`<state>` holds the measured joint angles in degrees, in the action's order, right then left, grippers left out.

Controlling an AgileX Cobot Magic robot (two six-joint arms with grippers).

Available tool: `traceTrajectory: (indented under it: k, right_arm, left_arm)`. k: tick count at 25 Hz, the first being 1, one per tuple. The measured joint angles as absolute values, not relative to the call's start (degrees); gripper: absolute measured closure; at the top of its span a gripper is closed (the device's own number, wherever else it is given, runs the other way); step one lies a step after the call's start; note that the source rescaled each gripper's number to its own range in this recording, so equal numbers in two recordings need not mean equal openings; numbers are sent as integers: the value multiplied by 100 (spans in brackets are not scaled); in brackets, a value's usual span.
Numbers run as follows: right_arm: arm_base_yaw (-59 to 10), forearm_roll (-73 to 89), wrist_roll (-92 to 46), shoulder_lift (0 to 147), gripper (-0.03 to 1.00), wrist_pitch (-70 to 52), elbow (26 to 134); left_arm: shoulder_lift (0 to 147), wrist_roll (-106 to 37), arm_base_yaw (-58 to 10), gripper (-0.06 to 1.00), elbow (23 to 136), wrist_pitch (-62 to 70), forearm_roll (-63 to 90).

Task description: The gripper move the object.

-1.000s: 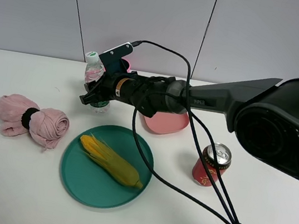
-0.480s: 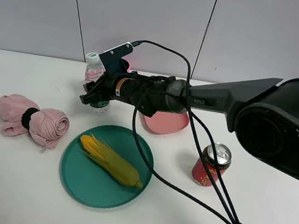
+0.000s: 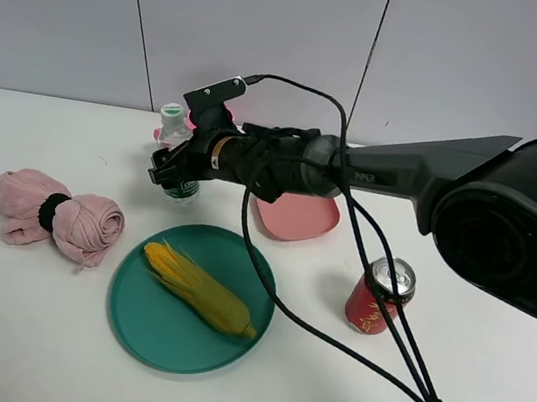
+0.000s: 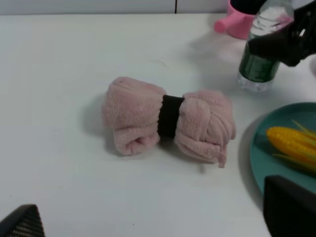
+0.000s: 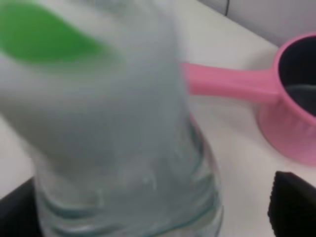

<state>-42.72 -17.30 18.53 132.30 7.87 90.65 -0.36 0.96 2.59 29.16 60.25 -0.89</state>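
Exterior high view: right gripper (image 3: pixel 166 168) opening round the bottle (image 3: pixel 170 128), which leaned slightly at the far side of the desk (image 3: pixel 27 327), behind the teal plate (image 3: pixel 153 330).

Left wrist view: left gripper (image 4: pixel 156 215) spread wide and empty over the pink towel roll (image 4: pixel 168 118). The bottle's base looked to rest on the desk.

Right wrist view: bottle blurred and filling the frame, with the pink pot (image 5: pixel 296 98) beyond it.

Status: right gripper opening. The destination was not shown.
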Motion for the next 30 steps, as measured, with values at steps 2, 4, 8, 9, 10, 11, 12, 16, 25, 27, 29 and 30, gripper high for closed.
traceTrajectory:
  k: [2, 4, 8, 9, 10, 11, 12, 16, 25, 27, 29, 30]
  right_arm:
    - [-4272, -1730, 1874, 13164, 13, 676, 9065]
    - [-4272, -1730, 1953, 13088, 12, 543, 9065]
    - [-4272, -1730, 2039, 12824, 11, 163, 9065]
    - [-4272, -1730, 2050, 12742, 11, 35, 9065]
    - [-4272, -1730, 2082, 12671, 11, -86, 9065]
    - [-4272, -1730, 2105, 12577, 11, -248, 9065]
    - [-4284, -1730, 2120, 12481, 10, -420, 9065]
    - [-4414, -1730, 2121, 12137, 10, -982, 9065]
    - [-5166, -1687, 2121, 11124, 10, -2296, 9065]
    - [-5280, -1669, 2090, 10798, 10, -2513, 9065]
    - [-5301, -1675, 2012, 10489, 10, -2652, 9065]
    - [-5301, -1703, 1980, 10321, 10, -2759, 9065]
  left_arm:
    - [-36, 96, 259, -6, 2916, 6025, -89]
    - [-36, 96, 259, -6, 2916, 6025, -89]
    - [-36, 96, 259, -6, 2916, 6025, -89]
    - [-36, 96, 259, -6, 2916, 6025, -89]
    - [-36, 96, 259, -6, 2916, 6025, -89]
    - [-36, 96, 259, -6, 2916, 6025, -89]
    - [-36, 96, 259, -6, 2916, 6025, -89]
    - [-36, 96, 259, -6, 2916, 6025, -89]
    - [-36, 96, 259, -6, 2916, 6025, -89]
    - [-36, 96, 259, -6, 2916, 6025, -89]
    - [-36, 96, 259, -6, 2916, 6025, -89]
    - [-36, 96, 259, -6, 2916, 6025, -89]
